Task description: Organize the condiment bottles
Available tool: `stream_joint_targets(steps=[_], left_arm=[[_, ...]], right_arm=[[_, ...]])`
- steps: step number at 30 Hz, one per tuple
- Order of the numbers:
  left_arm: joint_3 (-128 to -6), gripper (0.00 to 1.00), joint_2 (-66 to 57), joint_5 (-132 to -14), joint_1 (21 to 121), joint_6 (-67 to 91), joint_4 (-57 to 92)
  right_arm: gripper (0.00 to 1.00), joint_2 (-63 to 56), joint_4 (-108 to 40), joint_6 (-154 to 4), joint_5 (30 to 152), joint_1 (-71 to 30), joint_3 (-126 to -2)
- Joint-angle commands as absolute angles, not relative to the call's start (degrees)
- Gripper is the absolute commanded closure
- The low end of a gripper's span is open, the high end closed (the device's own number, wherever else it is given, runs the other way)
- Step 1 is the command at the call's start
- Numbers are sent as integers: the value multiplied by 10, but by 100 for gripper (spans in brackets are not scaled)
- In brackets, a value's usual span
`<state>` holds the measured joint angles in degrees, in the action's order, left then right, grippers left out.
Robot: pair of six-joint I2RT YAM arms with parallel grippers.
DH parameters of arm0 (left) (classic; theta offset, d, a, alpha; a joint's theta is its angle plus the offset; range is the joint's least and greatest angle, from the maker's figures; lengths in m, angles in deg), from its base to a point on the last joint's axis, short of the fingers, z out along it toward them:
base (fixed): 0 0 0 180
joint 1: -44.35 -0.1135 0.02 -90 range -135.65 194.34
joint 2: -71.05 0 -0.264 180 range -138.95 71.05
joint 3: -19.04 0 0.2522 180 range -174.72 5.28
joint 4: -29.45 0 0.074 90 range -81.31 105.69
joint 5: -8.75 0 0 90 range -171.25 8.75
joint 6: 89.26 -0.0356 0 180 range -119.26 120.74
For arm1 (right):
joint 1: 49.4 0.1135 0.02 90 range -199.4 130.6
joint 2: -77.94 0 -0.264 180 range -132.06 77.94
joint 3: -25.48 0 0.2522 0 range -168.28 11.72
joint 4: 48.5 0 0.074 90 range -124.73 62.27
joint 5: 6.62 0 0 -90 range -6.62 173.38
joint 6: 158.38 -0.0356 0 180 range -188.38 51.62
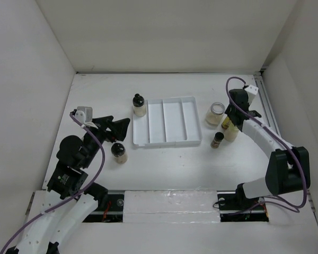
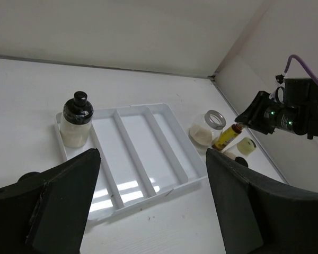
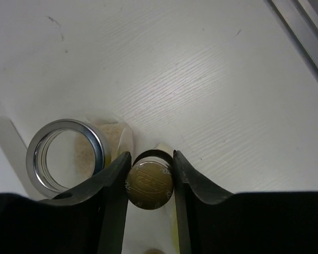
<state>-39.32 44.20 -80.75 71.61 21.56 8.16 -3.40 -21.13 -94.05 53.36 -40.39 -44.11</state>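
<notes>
My right gripper is shut on the gold cap of a yellow bottle, which leans in the left wrist view. In the top view this gripper is right of the tray. An open jar with a silver rim and beige contents stands against it. A pale bottle and a small dark bottle stand close by. A black-capped beige bottle stands at the far end of the tray's left compartment. Another black-capped bottle stands by my open, empty left gripper.
The white divided tray lies mid-table, its other compartments holding nothing. White walls enclose the table on three sides. A metal rail runs along the right edge.
</notes>
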Motion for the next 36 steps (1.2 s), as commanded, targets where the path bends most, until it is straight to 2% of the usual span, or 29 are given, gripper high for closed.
stream_joint_targets(steps=[1,10,16,20,25,31,36], left_arm=[[-392,24,441,-810,718,208,106],[-392,25,441,-815,718,208,106],[-392,25,435,-820,712,208,106],[-392,26,441,-867,706,221,85],[-397,27,481,-974,700,251,62],[-397,27,514,-1050,695,279,49],[-397,27,520,-1056,695,279,49]], right_arm=[[69,-11,-229,-954,525,-406,-464],[73,167,-179,-930,460,-367,-530],[74,169,-192,-918,580,-270,-588],[74,98,-254,-918,642,-170,-618],[74,-78,-277,-899,661,-42,-718],[74,-228,-289,-876,669,14,-834],[74,-321,-259,-856,631,32,-904]])
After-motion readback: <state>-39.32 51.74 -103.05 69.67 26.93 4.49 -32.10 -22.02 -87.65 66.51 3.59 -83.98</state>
